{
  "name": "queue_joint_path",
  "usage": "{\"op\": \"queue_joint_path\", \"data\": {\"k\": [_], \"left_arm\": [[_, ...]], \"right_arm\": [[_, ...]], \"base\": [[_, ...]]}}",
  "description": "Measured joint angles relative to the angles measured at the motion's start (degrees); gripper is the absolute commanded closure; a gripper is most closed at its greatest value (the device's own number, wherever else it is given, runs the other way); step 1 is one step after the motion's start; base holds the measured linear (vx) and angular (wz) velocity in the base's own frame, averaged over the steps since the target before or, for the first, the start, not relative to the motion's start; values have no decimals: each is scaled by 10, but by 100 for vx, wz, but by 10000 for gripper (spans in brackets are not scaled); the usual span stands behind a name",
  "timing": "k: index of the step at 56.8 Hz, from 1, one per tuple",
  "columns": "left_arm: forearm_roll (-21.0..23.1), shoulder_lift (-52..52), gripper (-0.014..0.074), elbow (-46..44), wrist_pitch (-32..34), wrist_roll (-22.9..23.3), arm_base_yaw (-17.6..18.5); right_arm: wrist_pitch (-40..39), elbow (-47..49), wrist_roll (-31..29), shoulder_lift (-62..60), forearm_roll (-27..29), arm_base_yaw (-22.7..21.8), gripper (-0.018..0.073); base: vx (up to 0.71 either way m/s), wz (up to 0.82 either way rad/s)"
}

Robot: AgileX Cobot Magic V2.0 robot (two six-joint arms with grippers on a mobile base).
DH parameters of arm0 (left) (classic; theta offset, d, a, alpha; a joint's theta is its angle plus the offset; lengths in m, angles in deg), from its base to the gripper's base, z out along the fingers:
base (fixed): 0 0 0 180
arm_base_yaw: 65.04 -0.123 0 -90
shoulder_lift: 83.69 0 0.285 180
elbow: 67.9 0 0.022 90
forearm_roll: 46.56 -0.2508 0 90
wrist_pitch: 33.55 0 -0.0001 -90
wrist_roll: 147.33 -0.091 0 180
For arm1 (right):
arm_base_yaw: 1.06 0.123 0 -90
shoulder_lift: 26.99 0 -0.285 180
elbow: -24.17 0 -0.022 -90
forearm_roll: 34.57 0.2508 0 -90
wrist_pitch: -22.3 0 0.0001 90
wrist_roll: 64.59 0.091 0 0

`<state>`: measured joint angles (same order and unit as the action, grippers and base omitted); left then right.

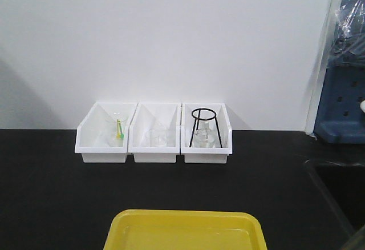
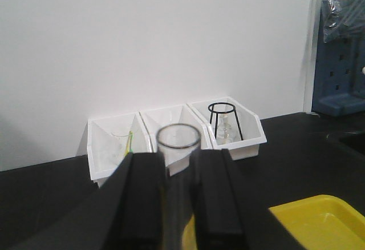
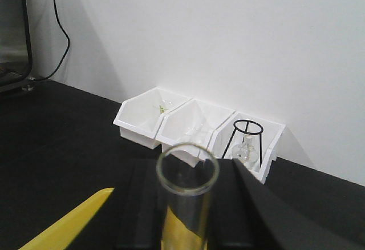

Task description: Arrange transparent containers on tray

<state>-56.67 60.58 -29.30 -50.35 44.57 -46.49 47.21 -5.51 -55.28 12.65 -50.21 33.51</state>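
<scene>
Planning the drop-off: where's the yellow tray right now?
Front view: the yellow tray lies at bottom centre on the black counter, nearer the camera than the three white bins and apart from them.

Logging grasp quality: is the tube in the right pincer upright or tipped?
Roughly upright: the right wrist view shows the test tube standing clamped in the right pincer, open rim on top, walls running straight down.
</scene>
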Motion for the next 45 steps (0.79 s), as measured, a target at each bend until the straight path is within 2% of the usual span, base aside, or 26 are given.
{"op": "queue_joint_path", "data": {"k": [45], "left_arm": [[0, 0, 465, 0, 0, 0, 0]], "right_arm": [[0, 0, 0, 0, 0, 0, 547]], "base": [[4, 2]]}}
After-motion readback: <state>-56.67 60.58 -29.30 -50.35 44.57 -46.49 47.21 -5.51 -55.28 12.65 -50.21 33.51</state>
